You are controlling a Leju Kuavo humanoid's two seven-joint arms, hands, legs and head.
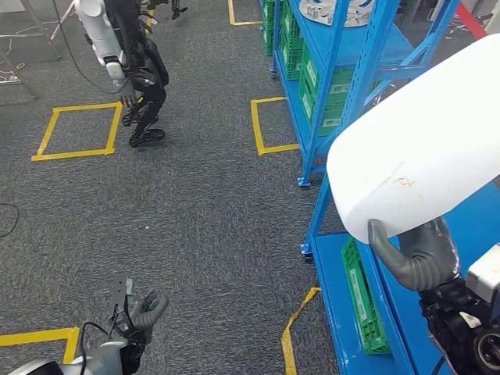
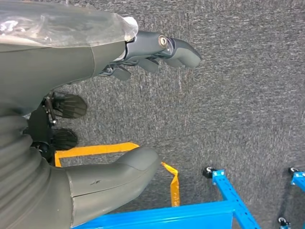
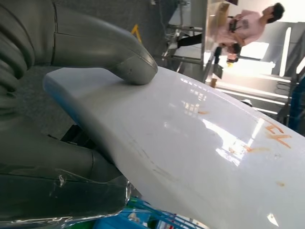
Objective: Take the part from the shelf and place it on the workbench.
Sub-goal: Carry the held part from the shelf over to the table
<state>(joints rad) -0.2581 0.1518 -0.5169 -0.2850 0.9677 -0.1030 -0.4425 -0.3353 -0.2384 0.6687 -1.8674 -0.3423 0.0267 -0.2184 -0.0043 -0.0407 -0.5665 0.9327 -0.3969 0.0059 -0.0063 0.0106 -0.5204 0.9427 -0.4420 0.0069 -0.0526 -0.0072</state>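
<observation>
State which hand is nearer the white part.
Right. The right hand grips the white part from below; the left hand hangs open above the carpet, far off.

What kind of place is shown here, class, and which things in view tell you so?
Probably a warehouse or robotics test floor: tall blue metal shelving holding green plastic crates, yellow taped floor squares on grey carpet, and another humanoid robot.

Head cam high; wrist cams close
</observation>
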